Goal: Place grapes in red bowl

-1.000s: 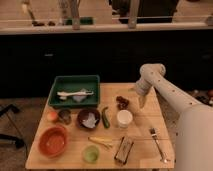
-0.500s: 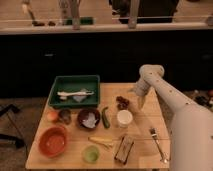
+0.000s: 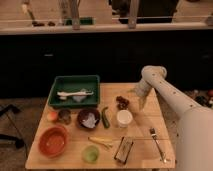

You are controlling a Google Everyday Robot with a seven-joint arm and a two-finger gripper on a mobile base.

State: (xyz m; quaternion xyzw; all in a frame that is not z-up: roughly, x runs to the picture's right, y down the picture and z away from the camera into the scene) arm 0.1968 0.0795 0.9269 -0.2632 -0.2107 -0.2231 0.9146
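The grapes (image 3: 121, 102), a small dark red-purple cluster, lie on the wooden table (image 3: 145, 127) right of its middle, just behind the white cup (image 3: 124, 118). The red bowl (image 3: 53, 141) is wide and orange-red and sits at the table's front left; it looks empty. My gripper (image 3: 141, 103) hangs down from the bent white arm, just right of the grapes and slightly above the table. It holds nothing that I can see.
A green tray (image 3: 75, 90) with utensils is at the back left. Also on the table are a dark brown bowl (image 3: 88, 118), an orange-pink fruit (image 3: 52, 116), a green vegetable (image 3: 105, 117), a light-green cup (image 3: 90, 153), a brown box (image 3: 123, 149) and a fork (image 3: 156, 141).
My gripper has dropped slightly lower beside the grapes. Nothing on the table has moved.
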